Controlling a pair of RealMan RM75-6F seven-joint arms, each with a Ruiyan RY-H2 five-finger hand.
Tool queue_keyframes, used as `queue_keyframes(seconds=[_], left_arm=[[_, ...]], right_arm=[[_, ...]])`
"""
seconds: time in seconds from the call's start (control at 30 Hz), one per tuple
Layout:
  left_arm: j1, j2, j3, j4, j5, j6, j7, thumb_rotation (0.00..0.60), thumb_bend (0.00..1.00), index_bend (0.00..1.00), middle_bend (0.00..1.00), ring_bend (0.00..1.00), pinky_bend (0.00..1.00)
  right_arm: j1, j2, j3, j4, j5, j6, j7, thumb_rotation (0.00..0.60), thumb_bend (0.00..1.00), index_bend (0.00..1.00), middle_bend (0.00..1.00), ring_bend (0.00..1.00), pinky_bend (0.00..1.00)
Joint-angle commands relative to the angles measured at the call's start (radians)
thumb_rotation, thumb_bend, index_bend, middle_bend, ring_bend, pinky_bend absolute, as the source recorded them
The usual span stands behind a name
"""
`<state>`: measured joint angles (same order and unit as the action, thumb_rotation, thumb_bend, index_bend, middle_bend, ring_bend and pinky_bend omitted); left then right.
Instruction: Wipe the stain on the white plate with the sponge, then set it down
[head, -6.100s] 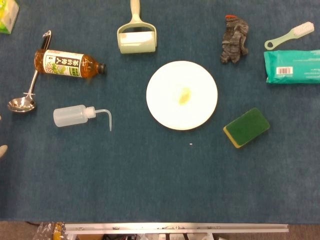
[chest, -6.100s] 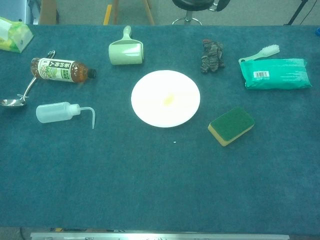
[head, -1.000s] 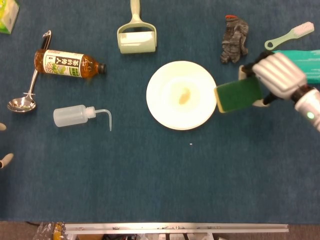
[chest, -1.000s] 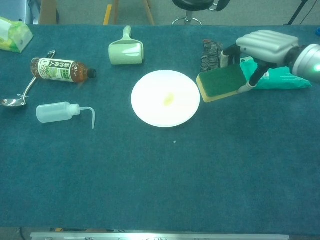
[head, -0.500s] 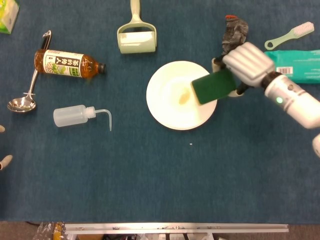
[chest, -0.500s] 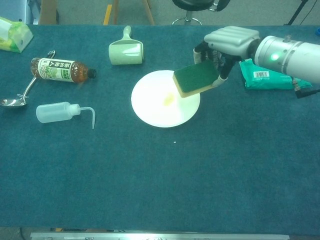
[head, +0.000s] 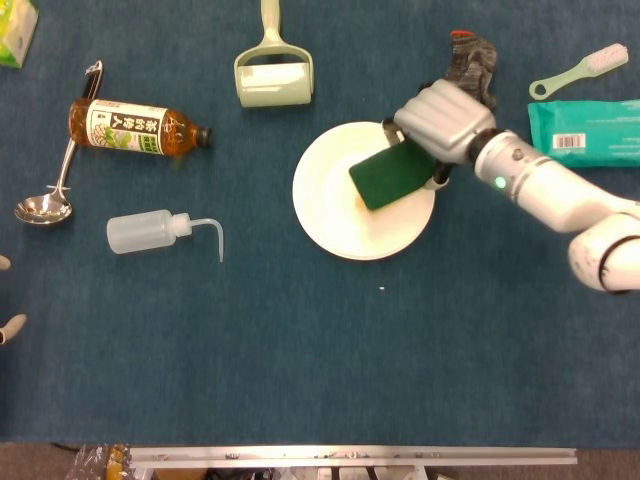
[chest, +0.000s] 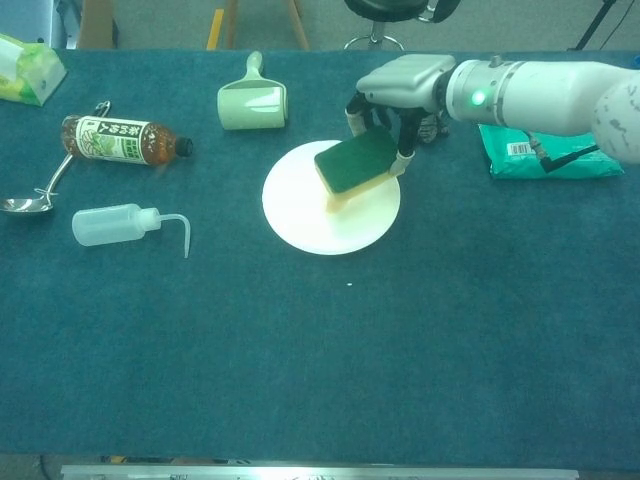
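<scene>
The white plate (head: 340, 225) (chest: 300, 215) lies in the middle of the blue table cloth. My right hand (head: 442, 118) (chest: 400, 80) holds the green and yellow sponge (head: 390, 174) (chest: 355, 164) over the plate's centre, tilted, with its lower edge on or just above the plate. The sponge hides part of the yellow stain. Of my left hand, only pale fingertips (head: 8, 328) show at the left edge of the head view; their state is unclear.
Left of the plate lie a squeeze bottle (head: 150, 231), a tea bottle (head: 135, 128) and a ladle (head: 50, 190). A lint roller (head: 273, 70) lies behind the plate. A grey rag (head: 470, 55), a brush (head: 580, 70) and a green wipes pack (head: 590, 130) are at the back right.
My right hand has carried the sponge leftward from the plate's right rim to over its centre, covering part of the stain. The left fingertips have barely moved.
</scene>
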<state>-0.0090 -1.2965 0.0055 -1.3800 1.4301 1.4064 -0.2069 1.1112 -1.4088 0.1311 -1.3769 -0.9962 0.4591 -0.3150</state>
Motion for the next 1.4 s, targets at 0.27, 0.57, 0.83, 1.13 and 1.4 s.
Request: queue_keyframes(seconds=[0.27, 0.57, 0.83, 1.13, 1.4], left_arm=[[0.005, -0.017, 0.002, 0.034, 0.005, -0.001, -0.031, 0.600, 0.00, 0.38, 0.18, 0.25, 0.51], [0.009, -0.023, 0.002, 0.045, 0.004, -0.004, -0.043, 0.600, 0.00, 0.38, 0.18, 0.25, 0.51], [0.009, -0.028, 0.002, 0.053, 0.005, -0.008, -0.050, 0.600, 0.00, 0.38, 0.18, 0.25, 0.51], [0.008, -0.034, 0.002, 0.059, 0.007, -0.011, -0.056, 0.600, 0.00, 0.38, 0.18, 0.25, 0.51], [0.011, -0.031, 0.002, 0.056, 0.009, -0.006, -0.057, 0.600, 0.00, 0.38, 0.18, 0.25, 0.51]], right_arm=[[0.087, -0.063, -0.129, 0.031, 0.180, 0.032, -0.131, 0.600, 0.01, 0.52, 0.56, 0.46, 0.28], [0.107, -0.072, -0.172, 0.044, 0.240, 0.060, -0.151, 0.600, 0.01, 0.52, 0.56, 0.46, 0.28], [0.116, -0.047, -0.207, 0.025, 0.289, 0.082, -0.168, 0.600, 0.01, 0.52, 0.56, 0.46, 0.28], [0.120, 0.012, -0.221, -0.033, 0.354, 0.149, -0.184, 0.600, 0.01, 0.52, 0.56, 0.46, 0.28], [0.143, -0.035, -0.177, 0.013, 0.348, 0.130, -0.168, 0.600, 0.01, 0.52, 0.56, 0.46, 0.28]])
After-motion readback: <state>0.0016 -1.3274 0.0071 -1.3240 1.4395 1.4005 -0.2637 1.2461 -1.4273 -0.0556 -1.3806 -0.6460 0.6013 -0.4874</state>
